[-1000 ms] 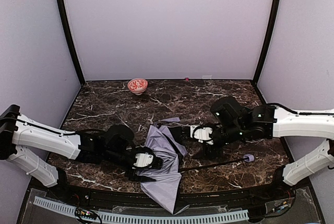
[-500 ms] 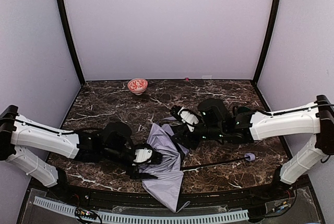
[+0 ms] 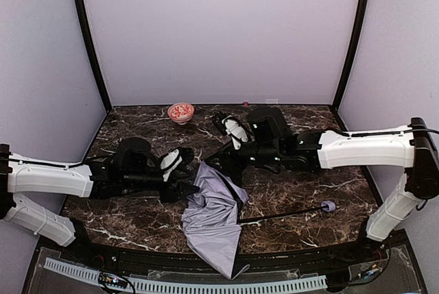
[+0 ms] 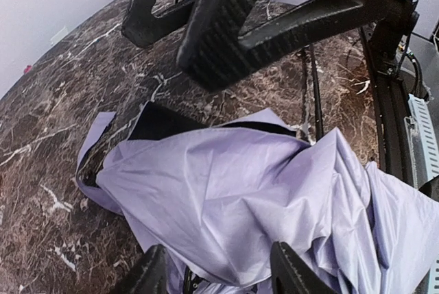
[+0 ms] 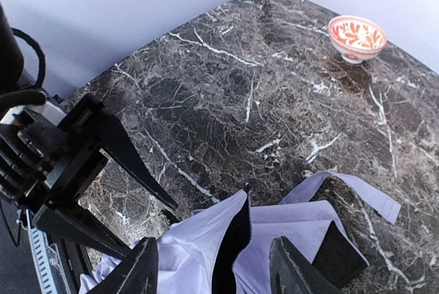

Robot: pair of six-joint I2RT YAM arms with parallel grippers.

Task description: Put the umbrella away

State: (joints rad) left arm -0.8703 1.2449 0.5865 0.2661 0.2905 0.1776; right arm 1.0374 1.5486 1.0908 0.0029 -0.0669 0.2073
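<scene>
Fabric is sitting between the fingers of both grippers, and that is what I am watching. The umbrella is lying collapsed on the tabletop, near the front edge. Its shaft is running out to the right and ending at the handle. The left gripper and the right gripper are both showing parted fingers with canopy folds between them. I cannot tell whether either one is actually pinching the cloth or only straddling it.

I am expecting two kinds of trouble. The grippers are working very close together at the canopy's far corner, so a careless pull could knock one against the other. The cloth is also slick and loosely bunched, so it could slide free. Hauling on it alone could drag the near corner off the front edge while the shaft is staying extended.

Compared with a second ago, both arms are sitting further back. The left gripper is no longer low over the canopy's middle, and the right one is reaching further left. The canopy is looking more crumpled, while the handle is lying where it was.
</scene>
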